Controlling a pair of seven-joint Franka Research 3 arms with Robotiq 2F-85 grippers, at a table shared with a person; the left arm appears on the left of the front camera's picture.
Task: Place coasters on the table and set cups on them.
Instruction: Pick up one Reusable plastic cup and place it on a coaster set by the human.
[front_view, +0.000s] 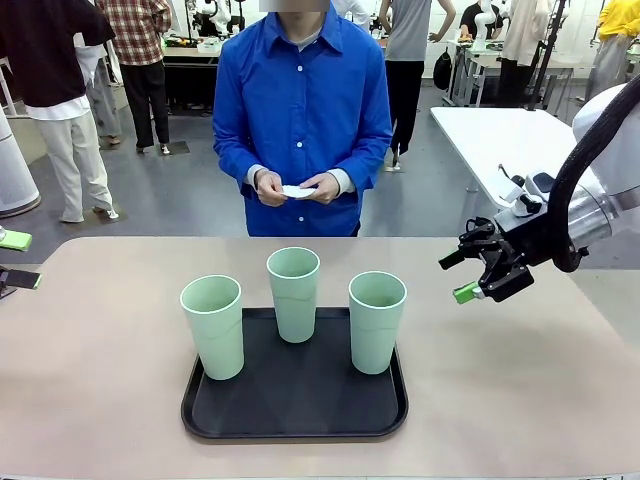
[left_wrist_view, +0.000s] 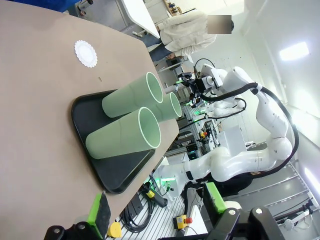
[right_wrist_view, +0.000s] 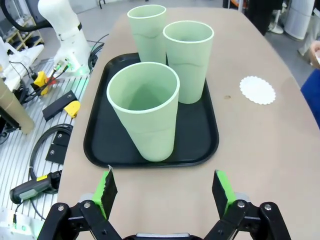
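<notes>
While tray (front_view: 290, 400) rests on table (front_view: 100, 380), three cups (front_view: 294, 300) stand inside.

Tray (front_view: 290, 400): I am seeing it lying on the table (front_view: 90, 400), centred, towards my edge.
Cups (front_view: 294, 295): three are standing on the tray, left, right, and one between them sitting farther back.
Coaster (right_wrist_view: 257, 90): lying on the table beyond the tray, towards the person (front_view: 300, 110).

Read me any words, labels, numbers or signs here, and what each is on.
None can be read.
The cups, tray, coaster and table are plain.
Any marks on the yellow button box are too small to read.
</notes>
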